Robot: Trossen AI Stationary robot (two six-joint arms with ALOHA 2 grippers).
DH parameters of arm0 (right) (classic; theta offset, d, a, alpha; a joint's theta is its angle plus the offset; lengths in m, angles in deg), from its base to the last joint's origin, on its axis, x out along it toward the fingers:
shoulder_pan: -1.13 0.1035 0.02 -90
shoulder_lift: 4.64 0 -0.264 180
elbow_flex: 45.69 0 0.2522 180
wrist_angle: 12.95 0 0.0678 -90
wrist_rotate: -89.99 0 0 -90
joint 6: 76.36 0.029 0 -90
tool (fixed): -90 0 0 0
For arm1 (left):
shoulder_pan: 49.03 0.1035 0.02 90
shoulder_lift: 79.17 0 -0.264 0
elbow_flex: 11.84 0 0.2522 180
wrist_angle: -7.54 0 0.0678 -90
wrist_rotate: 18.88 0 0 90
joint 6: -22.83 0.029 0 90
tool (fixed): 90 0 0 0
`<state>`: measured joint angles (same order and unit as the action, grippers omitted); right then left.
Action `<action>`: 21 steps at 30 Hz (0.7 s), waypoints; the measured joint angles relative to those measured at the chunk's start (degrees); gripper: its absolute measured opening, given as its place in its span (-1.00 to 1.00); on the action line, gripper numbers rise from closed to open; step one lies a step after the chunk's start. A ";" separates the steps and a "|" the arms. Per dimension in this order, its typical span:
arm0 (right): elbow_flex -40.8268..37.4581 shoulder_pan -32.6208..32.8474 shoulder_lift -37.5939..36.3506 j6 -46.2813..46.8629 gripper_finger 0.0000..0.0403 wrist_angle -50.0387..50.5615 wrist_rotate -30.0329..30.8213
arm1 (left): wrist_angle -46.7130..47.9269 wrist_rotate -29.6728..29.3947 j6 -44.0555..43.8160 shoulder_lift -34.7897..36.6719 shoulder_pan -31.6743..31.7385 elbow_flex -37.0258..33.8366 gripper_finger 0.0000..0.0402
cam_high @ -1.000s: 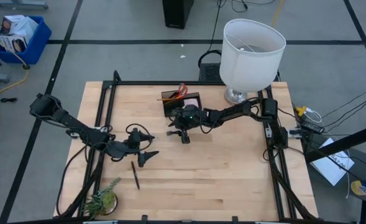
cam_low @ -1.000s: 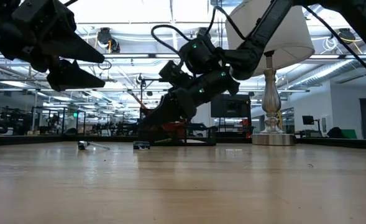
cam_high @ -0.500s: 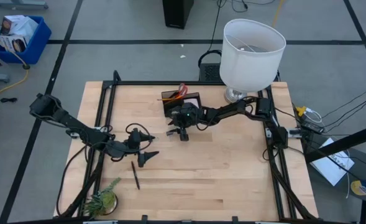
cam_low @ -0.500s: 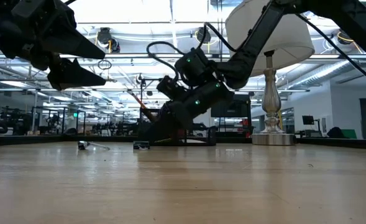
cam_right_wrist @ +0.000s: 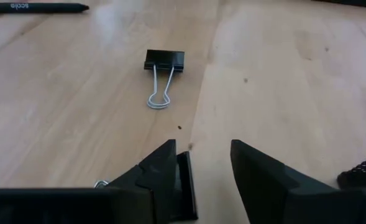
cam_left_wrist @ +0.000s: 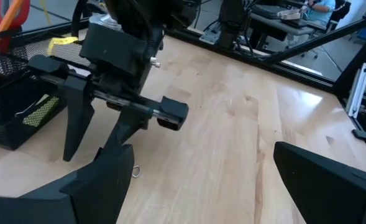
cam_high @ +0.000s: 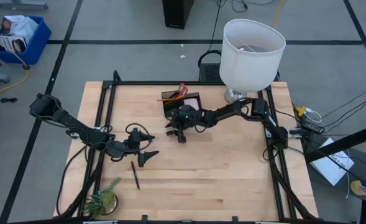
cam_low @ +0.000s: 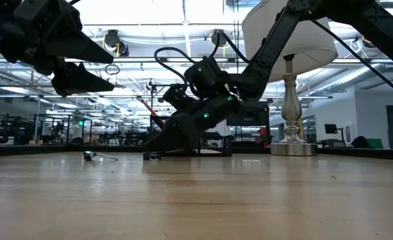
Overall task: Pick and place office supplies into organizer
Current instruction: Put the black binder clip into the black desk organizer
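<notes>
The black mesh organizer (cam_high: 184, 99) stands at the table's far middle, with red-handled scissors (cam_high: 182, 90) and an orange pencil sticking up from it; it also shows in the left wrist view (cam_left_wrist: 12, 109). My right gripper (cam_high: 177, 132) is open just in front of it, fingertips low over the table (cam_low: 157, 149). One small black clip (cam_right_wrist: 186, 183) lies between its fingers, beside one of them. A second black clip (cam_right_wrist: 164, 61) with wire handles lies farther on. A black pen (cam_high: 135, 175) lies near left. My left gripper (cam_high: 144, 146) is open and empty above the table. My right gripper stands open over the small black clip's body (cam_right_wrist: 186, 177), which lies close beside the inner side of one finger (cam_right_wrist: 161, 171). The fingers slant down from the far right. I cannot tell whether the finger touches the clip, which rests on the table.
A white-shaded lamp (cam_high: 252, 46) stands at the far right corner. A small green plant (cam_high: 102, 200) stands at the near left corner. A black frame (cam_high: 108, 99) runs along the table's edges. Bare wood lies at the near middle and right.
My right gripper has gone down toward the table and a little toward the left edge, its fingertips now low over the small clip.
</notes>
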<state>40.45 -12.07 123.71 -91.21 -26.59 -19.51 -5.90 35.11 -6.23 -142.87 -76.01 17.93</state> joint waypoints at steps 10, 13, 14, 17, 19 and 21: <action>-0.07 0.76 -1.38 -0.86 -0.66 12.03 0.65 | 0.00 0.44 -1.21 0.00 0.00 -0.02 0.97; -0.11 1.35 -1.33 -0.86 -0.70 12.98 1.68 | -0.02 0.39 -0.81 0.00 0.02 -0.02 0.97; -0.14 1.44 -1.33 -0.86 -0.71 12.96 1.65 | -0.02 0.27 -0.81 0.00 0.01 -0.02 0.97; -0.16 1.64 -1.27 0.22 -0.76 13.14 1.68 | -0.04 0.07 -0.81 0.02 0.02 -0.02 0.97; -0.16 1.65 -1.25 0.48 -0.82 13.14 1.92 | -0.04 0.00 -0.89 0.01 0.01 -0.02 0.97; -0.18 1.63 -1.25 0.57 -0.91 13.19 1.71 | -0.03 0.00 -0.87 0.00 0.01 -0.02 0.97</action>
<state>40.27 -10.44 122.47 -90.64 -13.41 -17.79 -5.93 35.11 -7.10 -142.87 -76.00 17.91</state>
